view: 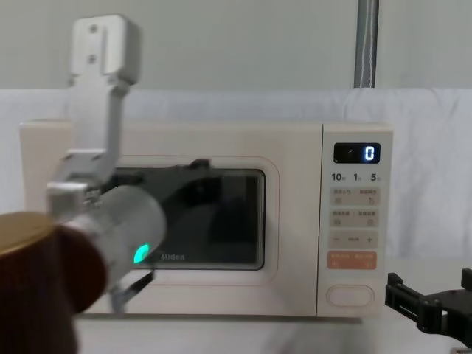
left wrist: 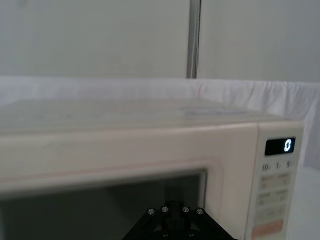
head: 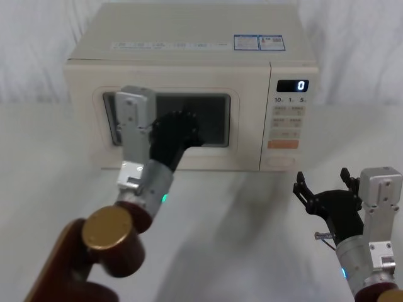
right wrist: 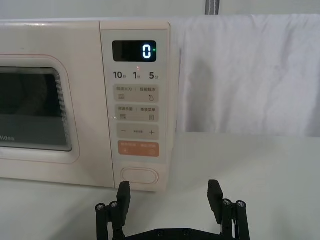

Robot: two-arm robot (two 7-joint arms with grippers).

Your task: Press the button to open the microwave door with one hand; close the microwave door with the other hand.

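Observation:
The cream microwave (head: pixel 189 38) stands at the back of the table, its display (head: pixel 301 85) reading 0. The microwave door (head: pixel 247 119) lies flush with the key panel. My left gripper (head: pixel 181 129) is up against the door's dark window, its black base at the edge of the left wrist view (left wrist: pixel 175 220). My right gripper (head: pixel 322 181) hovers low at the right, open and empty, a short way in front of the panel. Between its spread fingers (right wrist: pixel 123 196) the right wrist view shows the oval button (right wrist: pixel 139 176) straight ahead, untouched. The button (view: pixel 349 296) sits under the orange key.
White cloth covers the table (head: pixel 252 239) and hangs behind the microwave. My left arm's brown and gold elbow (head: pixel 107 236) fills the near left. A grey pole (view: pixel 366 44) stands behind the microwave.

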